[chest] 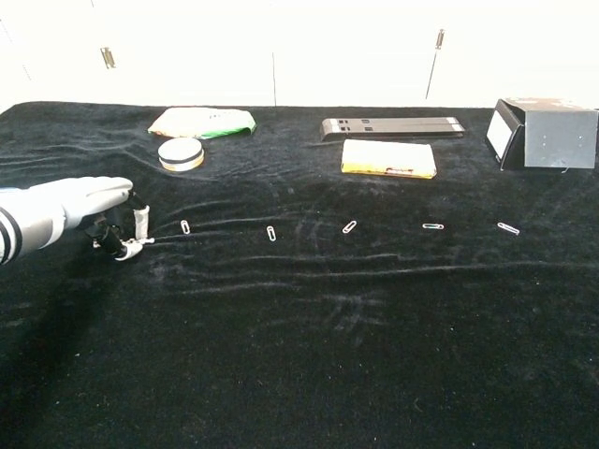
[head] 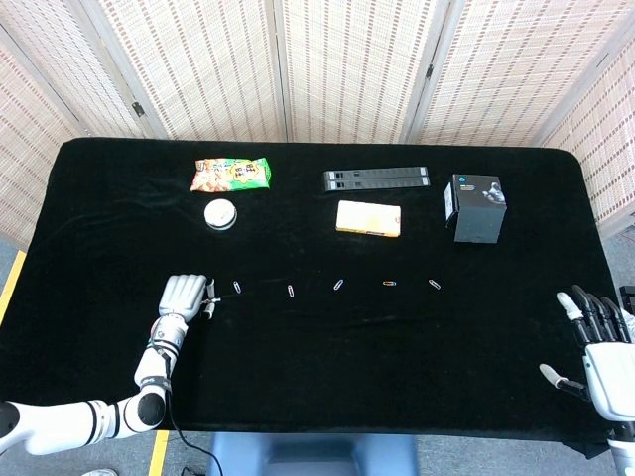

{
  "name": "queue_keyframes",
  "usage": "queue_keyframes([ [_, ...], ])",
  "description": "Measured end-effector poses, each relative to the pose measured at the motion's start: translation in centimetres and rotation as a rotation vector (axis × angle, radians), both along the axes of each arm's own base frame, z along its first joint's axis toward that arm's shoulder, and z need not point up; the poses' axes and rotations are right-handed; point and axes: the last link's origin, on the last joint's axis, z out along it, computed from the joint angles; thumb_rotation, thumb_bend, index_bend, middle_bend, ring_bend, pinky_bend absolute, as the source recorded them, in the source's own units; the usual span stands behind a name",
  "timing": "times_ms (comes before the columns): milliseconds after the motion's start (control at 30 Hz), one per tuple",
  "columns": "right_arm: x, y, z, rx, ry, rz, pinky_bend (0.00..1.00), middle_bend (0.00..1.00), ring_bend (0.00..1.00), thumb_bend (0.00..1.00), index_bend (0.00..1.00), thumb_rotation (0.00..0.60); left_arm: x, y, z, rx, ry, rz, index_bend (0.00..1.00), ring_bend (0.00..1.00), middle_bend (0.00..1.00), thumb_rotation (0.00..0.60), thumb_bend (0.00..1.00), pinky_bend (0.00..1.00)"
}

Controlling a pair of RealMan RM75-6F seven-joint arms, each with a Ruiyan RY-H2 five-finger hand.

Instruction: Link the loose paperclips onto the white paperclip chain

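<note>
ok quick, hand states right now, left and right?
Left hand: fingers curled down at the cloth left of the clip row; whether it holds anything cannot be told.
Right hand: open, fingers spread, holding nothing.

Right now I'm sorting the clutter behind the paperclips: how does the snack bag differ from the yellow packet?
The snack bag is orange with a green end and printed pictures; the yellow packet is plain pale yellow. The snack bag lies at the back left, just behind the round tin; the yellow packet lies near the middle, in front of the black bar. The snack bag looks crinkled, the packet a neat rectangle. Both lie flat on the black cloth, untouched by either hand.
</note>
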Motion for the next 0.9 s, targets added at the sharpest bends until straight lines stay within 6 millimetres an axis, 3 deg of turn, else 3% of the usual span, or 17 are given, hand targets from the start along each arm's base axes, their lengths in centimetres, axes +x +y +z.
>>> queue_keyframes([
  [300,0.0,-0.1,-0.1,0.003,0.001,-0.004,0.00,0.00,0.00,0.00,0.00,0.592,-0.3,0.0,-0.1,0.001,0.015,0.006,0.63,1.00,1.00,0.600,0.53,1.00],
  [733,0.0,-0.2,-0.3,0.012,0.006,-0.007,0.00,0.00,0.00,0.00,0.00,0.591,-0.3,0.1,0.9,0.059,-0.028,-0.006,0.67,1.00,1.00,0.600,0.61,1.00],
  [900,0.0,-0.2,-0.3,0.016,0.005,-0.006,0.00,0.00,0.00,0.00,0.00,0.592,-0.1,0.3,1.4,0.096,-0.039,-0.018,0.76,1.00,1.00,0.600,0.65,1.00],
])
